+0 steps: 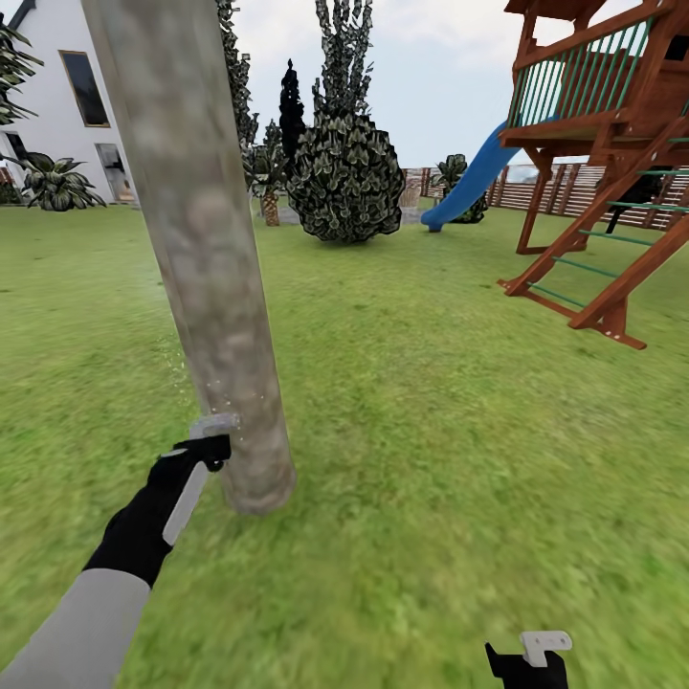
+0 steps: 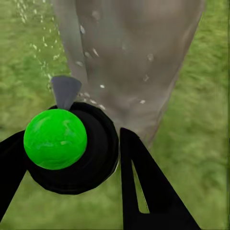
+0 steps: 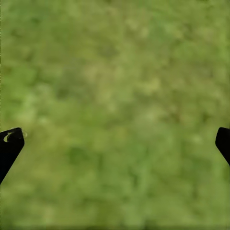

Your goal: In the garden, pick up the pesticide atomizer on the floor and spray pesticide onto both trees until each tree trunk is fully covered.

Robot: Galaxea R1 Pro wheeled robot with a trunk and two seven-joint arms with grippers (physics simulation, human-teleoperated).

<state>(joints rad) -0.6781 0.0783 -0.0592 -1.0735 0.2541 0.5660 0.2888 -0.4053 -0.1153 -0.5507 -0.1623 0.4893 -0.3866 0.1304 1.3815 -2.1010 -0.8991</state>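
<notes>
Atomizer pinched in your left gripper, nozzle almost at the trunk at 11 o'clock, white specks on bark, your right gripper spread wide over grass.

Tree trunk left (play frame far right).

Home back garden: grass lawn, white house, wooden play frame with blue slide, slat fence, bushes.

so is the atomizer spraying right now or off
Spraying: white specks scatter from the atomizer nozzle in the left gripper, dotting the tree trunk.
</notes>
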